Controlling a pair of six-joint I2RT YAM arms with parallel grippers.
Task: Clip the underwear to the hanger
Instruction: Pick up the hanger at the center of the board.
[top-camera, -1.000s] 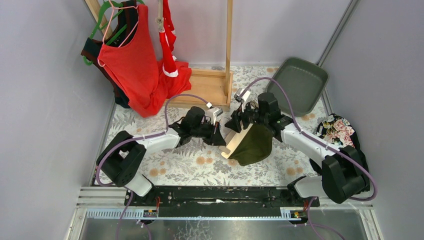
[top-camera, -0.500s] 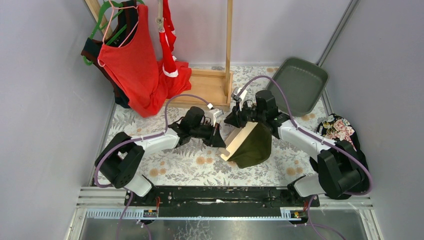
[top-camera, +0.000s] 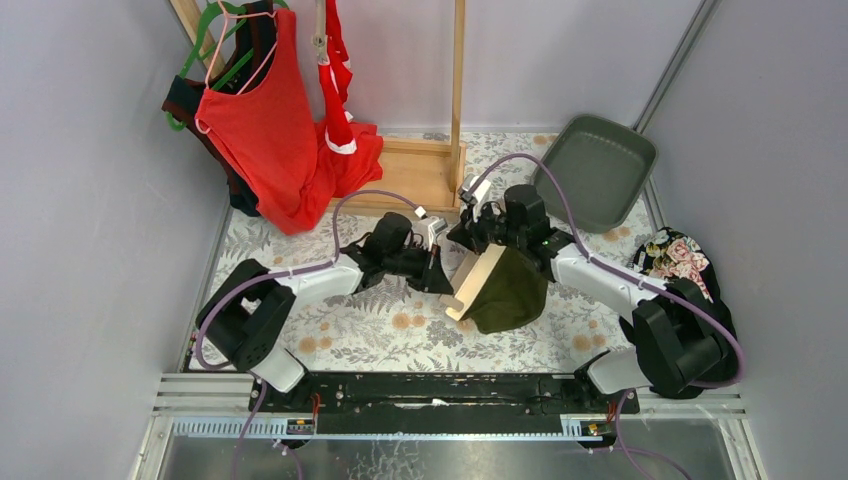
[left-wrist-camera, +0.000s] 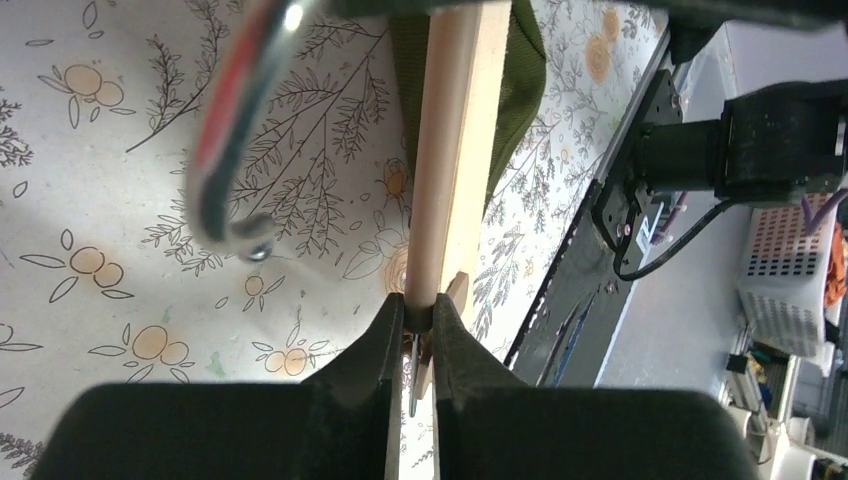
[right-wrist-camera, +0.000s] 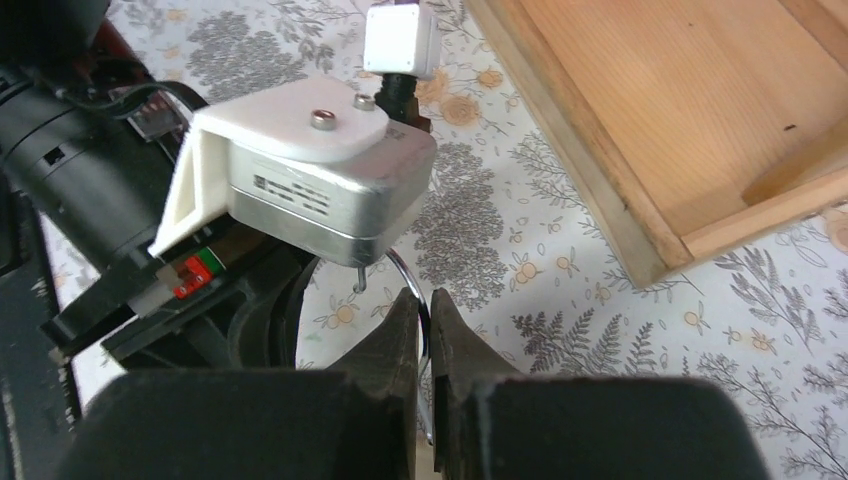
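A wooden hanger (top-camera: 476, 279) lies tilted between my two arms, and the dark olive underwear (top-camera: 508, 291) hangs along it. My left gripper (top-camera: 443, 283) is shut on the lower end of the hanger bar (left-wrist-camera: 455, 150); the grip (left-wrist-camera: 418, 303) shows in the left wrist view. The olive cloth (left-wrist-camera: 522, 80) hangs behind the bar. My right gripper (top-camera: 468, 238) is shut on the hanger's metal hook (right-wrist-camera: 421, 300). Red underwear with a white band (top-camera: 336, 90) hangs from the rack at the back.
A large red tank top (top-camera: 258, 125) hangs on the wooden rack (top-camera: 458, 80), whose base (top-camera: 415, 170) stands just behind the grippers. A grey tray (top-camera: 600, 165) leans at the back right. Black floral cloth (top-camera: 675, 260) lies at the right edge.
My right gripper has shifted a little left and closed on the hanger's hook. The hanger and olive underwear shifted slightly. The left gripper has kept its grip.
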